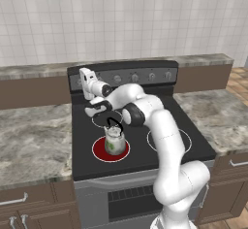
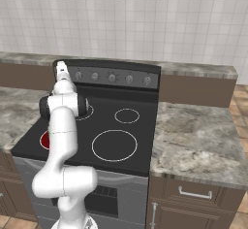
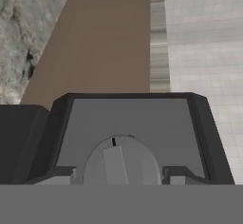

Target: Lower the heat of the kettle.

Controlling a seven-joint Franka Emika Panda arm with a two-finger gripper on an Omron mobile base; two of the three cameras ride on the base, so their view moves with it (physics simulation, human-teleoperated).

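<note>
Right now I have the gripper (image 1: 83, 75) up at the stove's (image 1: 193, 140) back panel, leftmost knob (image 3: 121, 161) sitting between the jaws, which stand apart at either side; whether they touch it I cannot tell. Right of that and nearer me, the kettle (image 1: 114, 139) sits on the glowing red front-left burner (image 1: 99, 151). I judge the risk is fingers slipping off, or turning the knob the wrong way and raising heat. Marbled counter (image 1: 34, 140) flanks the stove; white tile wall (image 1: 121, 24) behind.
</note>
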